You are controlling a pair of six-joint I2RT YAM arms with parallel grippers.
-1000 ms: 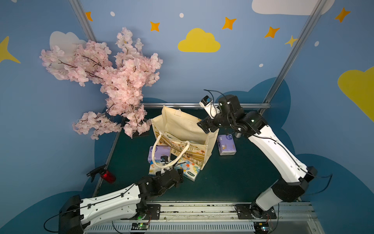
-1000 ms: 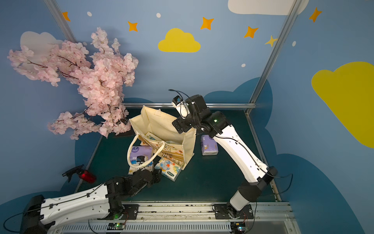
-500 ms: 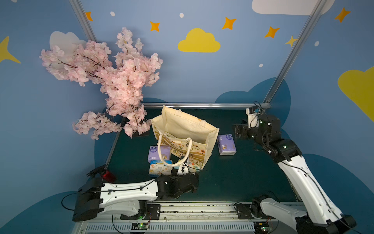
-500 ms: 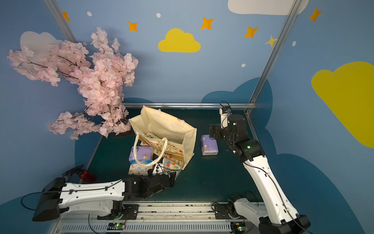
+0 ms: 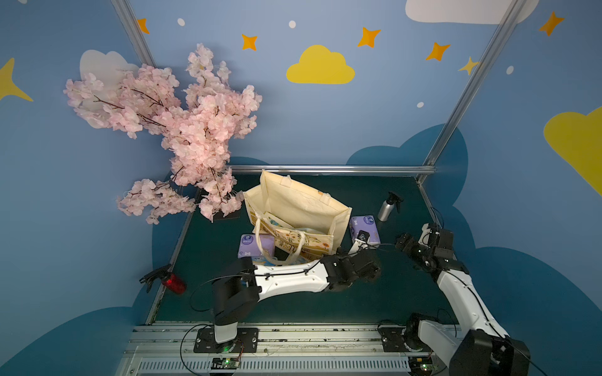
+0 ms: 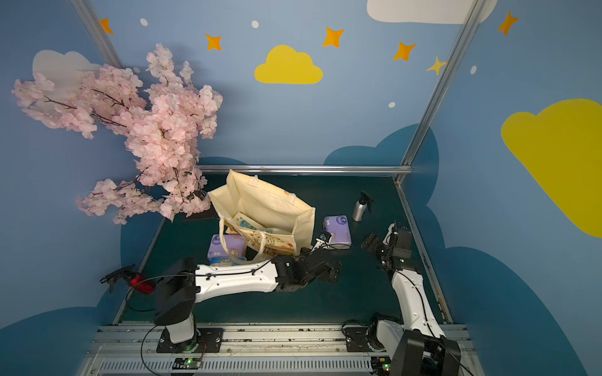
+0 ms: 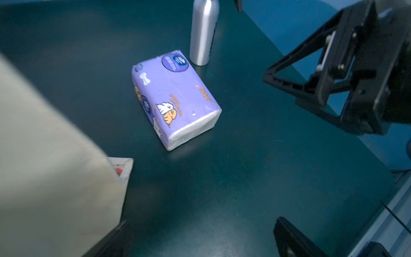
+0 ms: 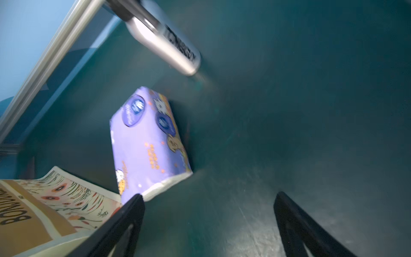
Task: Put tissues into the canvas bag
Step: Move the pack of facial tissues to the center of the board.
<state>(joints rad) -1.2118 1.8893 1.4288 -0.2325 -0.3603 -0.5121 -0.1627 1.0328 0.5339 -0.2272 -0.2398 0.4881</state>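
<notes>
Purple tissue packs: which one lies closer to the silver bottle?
The purple pack on the right, between the canvas bag and the silver bottle. The other purple pack lies at the bag's left, far from the bottle.

I'm seeing a cream bag (image 5: pixel 303 201), its front showing orange flower print + a mustard band w/ dark lettering. Pack (image 7: pixel 175 98) is showing purple w/ white & tan cartoon dogs, orange text, navy oval badges, white end. 2nd pack (image 5: pixel 249 245) is showing purple too; 3rd pack (image 6: pixel 224 260) lt blue. Bottle (image 5: pixel 386 211) is gleaming silver w/ black sprayer. Table (image 5: pixel 391 302) is reading dark teal. Blossoms (image 5: pixel 182 130) are glowing pink. Walls (image 5: pixel 325 130) are showing blue w/ yellow clouds, orange stars. My arms (image 5: pixel 290 280) are showing white w/ black joints.
</notes>
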